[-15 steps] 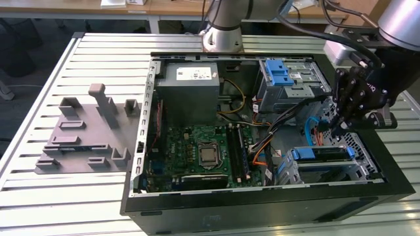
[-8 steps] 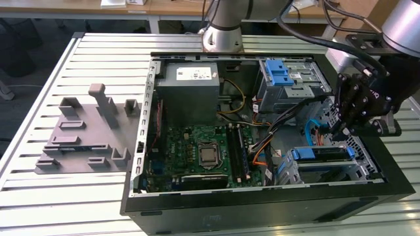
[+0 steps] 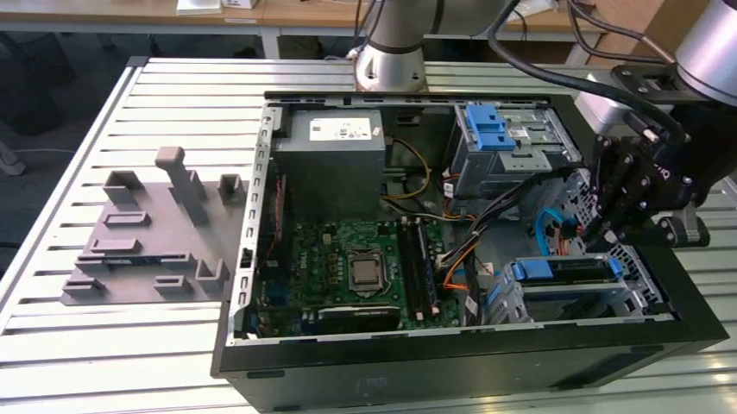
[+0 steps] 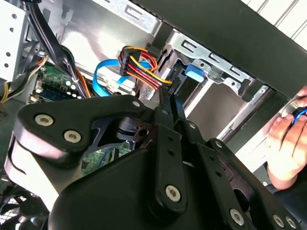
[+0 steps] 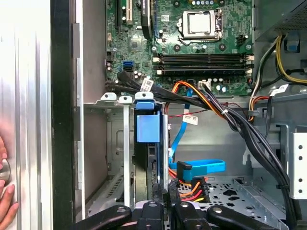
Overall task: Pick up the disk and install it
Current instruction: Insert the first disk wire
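Fingers (image 5: 165, 211) apparently pressed together beside seated disk (image 5: 147, 125).

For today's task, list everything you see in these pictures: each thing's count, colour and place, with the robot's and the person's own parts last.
computer case: one, black, open, on the slatted table
slatted table: one, pale grey
disk: one, blue-framed, in the cage at the exterior view's right
motherboard: one, green, case floor
power supply box: one, grey, far corner
fixture plate: one, grey, exterior view's left
gripper: one, black, beside the disk
hand: one, at the first wrist view's left edge
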{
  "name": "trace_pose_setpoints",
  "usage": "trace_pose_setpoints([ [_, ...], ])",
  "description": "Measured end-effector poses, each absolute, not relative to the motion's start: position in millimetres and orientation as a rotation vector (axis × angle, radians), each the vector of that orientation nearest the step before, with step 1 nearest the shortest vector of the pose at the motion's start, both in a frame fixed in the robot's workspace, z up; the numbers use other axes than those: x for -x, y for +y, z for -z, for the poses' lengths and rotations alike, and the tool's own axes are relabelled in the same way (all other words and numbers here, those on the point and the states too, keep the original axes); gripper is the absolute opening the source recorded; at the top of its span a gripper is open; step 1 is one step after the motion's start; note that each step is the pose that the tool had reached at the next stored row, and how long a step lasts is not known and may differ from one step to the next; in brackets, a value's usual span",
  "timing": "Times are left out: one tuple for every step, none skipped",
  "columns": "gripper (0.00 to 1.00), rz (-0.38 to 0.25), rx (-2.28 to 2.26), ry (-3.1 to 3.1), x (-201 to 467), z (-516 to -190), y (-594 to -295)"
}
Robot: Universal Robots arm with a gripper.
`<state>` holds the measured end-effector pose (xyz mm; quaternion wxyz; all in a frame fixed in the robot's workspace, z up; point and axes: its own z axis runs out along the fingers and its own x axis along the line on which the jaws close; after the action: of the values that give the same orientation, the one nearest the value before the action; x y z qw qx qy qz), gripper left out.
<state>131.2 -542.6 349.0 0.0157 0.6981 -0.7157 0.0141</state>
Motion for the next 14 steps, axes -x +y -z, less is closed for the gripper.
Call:
trace_pose_setpoints([
  [0.16,-0.044,-2.175,-2.224,-131.1,-348.8,-543.8],
  [0.16,-0.045,-2.178,-2.221,-130.9,-348.6,-545.1],
  [0.16,-0.046,-2.181,-2.219,-130.8,-348.4,-546.4],
  [0.16,-0.046,-2.183,-2.218,-130.4,-348.1,-547.4],
  [0.16,-0.046,-2.185,-2.217,-129.5,-347.8,-548.3],
  [0.16,-0.046,-2.188,-2.216,-128.4,-347.5,-549.0],
  [0.16,-0.046,-2.191,-2.215,-127.4,-347.2,-549.4],
  [0.16,-0.045,-2.194,-2.214,-126.3,-346.9,-549.7],
  [0.16,-0.045,-2.196,-2.214,-126.0,-346.4,-550.0],
  [0.16,-0.043,-2.197,-2.215,-125.9,-345.8,-550.3],
  [0.16,-0.041,-2.198,-2.217,-125.6,-345.0,-550.6],
  [0.16,-0.035,-2.202,-2.219,-125.3,-344.4,-550.7],
  [0.16,-0.027,-2.207,-2.222,-125.2,-343.9,-550.8],
  [0.16,-0.016,-2.213,-2.227,-124.8,-343.5,-551.1],
])
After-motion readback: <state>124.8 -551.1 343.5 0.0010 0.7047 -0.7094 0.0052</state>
